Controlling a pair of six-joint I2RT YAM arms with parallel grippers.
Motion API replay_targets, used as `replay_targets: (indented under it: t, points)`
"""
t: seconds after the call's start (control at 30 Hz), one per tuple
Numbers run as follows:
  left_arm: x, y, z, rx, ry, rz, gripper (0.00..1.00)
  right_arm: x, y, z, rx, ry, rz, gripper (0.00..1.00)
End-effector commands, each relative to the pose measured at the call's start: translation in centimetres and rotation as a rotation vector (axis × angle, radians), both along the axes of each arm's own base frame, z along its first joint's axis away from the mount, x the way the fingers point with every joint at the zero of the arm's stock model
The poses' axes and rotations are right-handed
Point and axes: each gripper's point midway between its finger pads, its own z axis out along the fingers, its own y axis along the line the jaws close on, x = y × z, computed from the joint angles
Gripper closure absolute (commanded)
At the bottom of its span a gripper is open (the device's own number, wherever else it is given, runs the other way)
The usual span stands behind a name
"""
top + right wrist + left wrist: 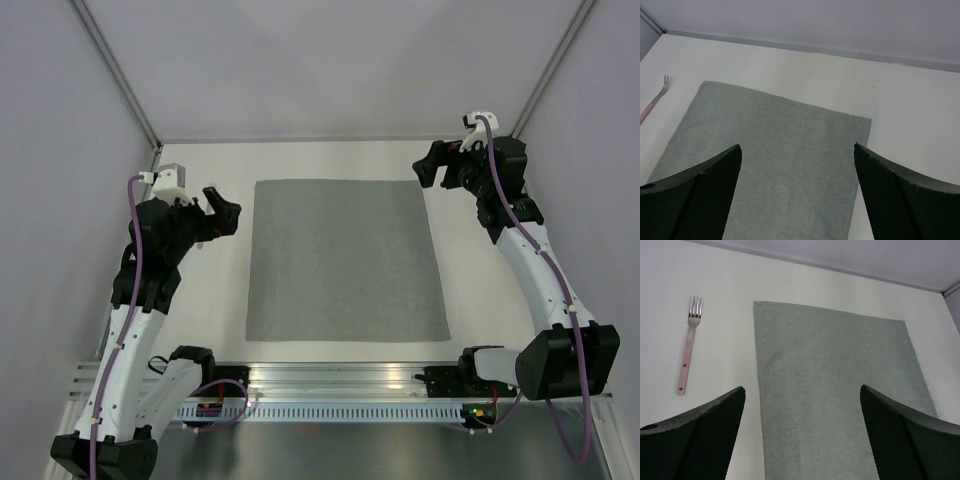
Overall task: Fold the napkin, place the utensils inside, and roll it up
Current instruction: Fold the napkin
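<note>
Starting at the near edge: a ribbed aluminium rail (340, 378) runs across the front of the white tabletop (470, 300), with both arms bolted at its ends. Just beyond the rail a square mid-grey fabric napkin (345, 260) lies flat and fully unfolded at the centre of the tabletop, plain, with no creases visible and its near edge close to the rail but not touching it. The left end effector (222, 212) hangs off the napkin's left edge, about level with its far half and above bare tabletop. It is aimed inward at the cloth, jaws spread wide apart, nothing between them. In the left wrist view its black textured fingers (705, 440) frame the napkin from either side without touching it. The right end effector (432, 165) sits further back, just outside the napkin's far right corner, also pointing inward with jaws wide apart and nothing gripped. Its fingers (900, 195) are clear of the cloth in the right wrist view. A metal fork with a pink riveted handle (688, 345) lies flat on the tabletop, beside one napkin edge and roughly parallel to it, apart from the cloth. Only its tines and a bit of handle show at the left border of the right wrist view. It is on the left side of the tabletop. Pale grey enclosure walls (330, 60) close off the far side.
</note>
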Motion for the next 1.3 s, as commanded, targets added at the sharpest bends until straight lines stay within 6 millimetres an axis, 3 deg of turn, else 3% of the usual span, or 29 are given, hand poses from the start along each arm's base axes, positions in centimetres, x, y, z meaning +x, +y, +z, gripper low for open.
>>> replay_targets:
  t: [0.0,0.2,0.4,0.5,0.53,0.63,0.67,0.77,0.8,0.83,0.87,0.9,0.93,0.97,1.0,1.07,1.13,1.27]
  points:
    - [-0.4,-0.6,0.3,0.03,-0.021,-0.06,0.0,-0.2,0.1,1.3,-0.001,-0.029,0.008,0.02]
    - [-0.2,-1.0,0.5,0.024,-0.024,-0.08,0.0,-0.6,0.3,1.6,-0.007,-0.032,0.03,0.02]
    - [0.0,-3.1,2.0,-0.023,-0.034,-0.138,0.0,-0.9,0.6,1.5,-0.015,-0.004,0.049,0.02]
    - [0.0,-6.6,2.0,-0.026,-0.022,-0.19,0.0,-0.9,0.6,1.8,-0.014,0.0,0.054,0.02]
    - [-0.3,-9.2,1.2,-0.017,0.004,-0.237,0.0,-1.0,0.6,1.6,-0.01,0.013,0.051,0.02]
    - [0.1,-13.1,0.3,0.005,-0.011,-0.266,0.0,-1.1,0.6,2.1,-0.006,0.018,0.053,0.02]
    - [-0.6,-16.5,-1.5,0.034,0.023,-0.342,0.0,-1.1,0.7,2.3,-0.006,0.016,0.054,0.02]
    - [-2.1,-22.7,-2.4,0.084,-0.015,-0.452,0.01,-1.0,0.6,2.8,-0.009,0.016,0.047,0.02]
    - [-1.6,-24.7,-4.4,0.141,-0.002,-0.463,0.01,-0.9,0.4,2.9,-0.012,0.02,0.042,0.02]
    - [-3.1,-27.4,-4.5,0.154,-0.014,-0.529,0.02,-0.9,0.4,3.0,-0.013,0.022,0.042,0.02]
    - [-3.5,-28.9,-5.2,0.176,-0.014,-0.555,0.03,-0.9,0.4,3.3,-0.014,0.019,0.041,0.02]
    - [-3.6,-30.6,-8.1,0.246,0.014,-0.576,0.03,-0.9,0.4,3.3,-0.016,0.02,0.041,0.02]
    - [-4.0,-32.3,-7.9,0.242,-0.01,-0.6,0.04,-0.8,0.3,3.4,-0.018,0.019,0.037,0.02]
    - [-5.6,-34.3,-8.9,0.262,-0.014,-0.651,0.05,-0.8,0.3,3.6,-0.017,0.015,0.032,0.02]
    - [-6.1,-35.5,-11.3,0.311,0.009,-0.677,0.05,-0.7,0.3,3.8,-0.02,0.012,0.031,0.02]
    - [-7.9,-38.7,-11.6,0.291,-0.029,-0.738,0.07,-0.4,0.1,4.0,-0.02,0.011,0.022,0.02]
    - [-9.6,-41.1,-13.7,0.316,-0.028,-0.789,0.08,-0.1,0.1,4.2,-0.015,0.011,0.019,0.02]
    - [-12.0,-44.9,-15.7,0.313,-0.052,-0.851,0.1,0.2,0.3,3.7,-0.005,0.024,0.024,0.03]
